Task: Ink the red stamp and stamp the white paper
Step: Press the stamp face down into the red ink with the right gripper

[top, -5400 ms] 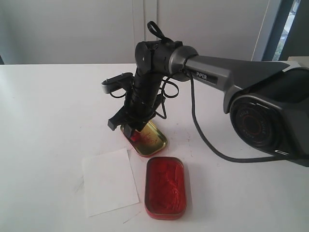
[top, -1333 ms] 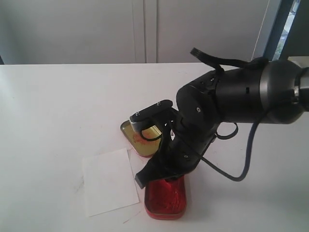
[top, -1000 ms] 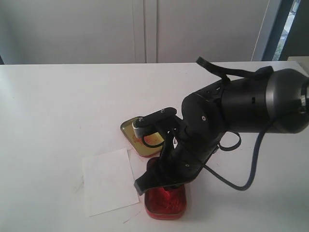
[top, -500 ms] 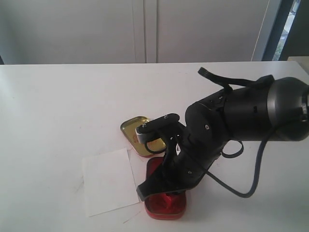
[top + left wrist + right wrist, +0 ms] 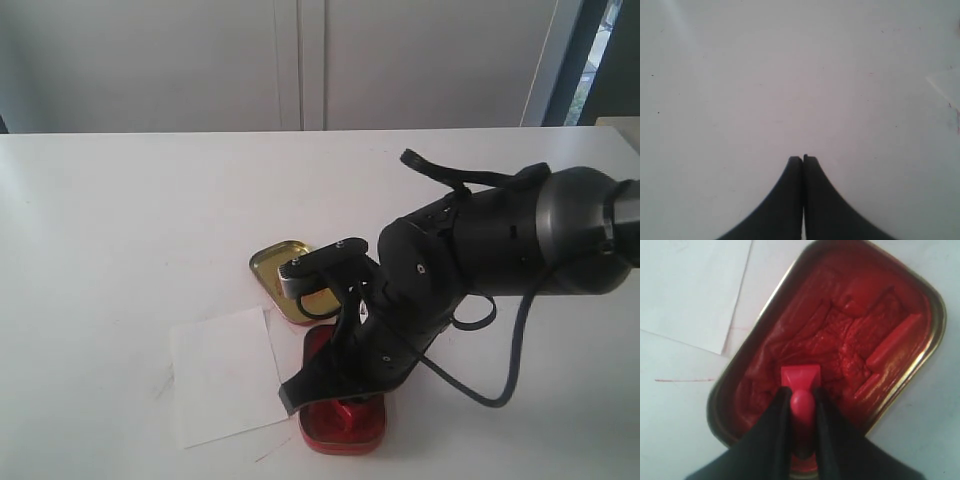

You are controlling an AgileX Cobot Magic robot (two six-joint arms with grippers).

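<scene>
My right gripper (image 5: 801, 392) is shut on the red stamp (image 5: 800, 379), gripping its narrow handle knob. The stamp's blocky base sits low in the red ink paste of the open red tin (image 5: 927, 327). In the exterior view the same gripper (image 5: 345, 398) hangs over the red tin (image 5: 340, 432), and the stamp (image 5: 352, 403) shows as a small red patch under the fingers. The white paper (image 5: 225, 375) lies flat just left of the tin; its corner (image 5: 695, 290) shows in the right wrist view. My left gripper (image 5: 803, 158) is shut and empty over bare white table.
A gold-coloured tin lid (image 5: 285, 270) with red smears lies behind the red tin, partly covered by the right arm (image 5: 480, 250). A black cable (image 5: 510, 370) loops down from that arm to the right. The white tabletop (image 5: 120, 220) stretches out to the left and back.
The right arm came from the gold lid to the red tin and lowered the stamp into the paste. Over the last half second it has barely shifted.
</scene>
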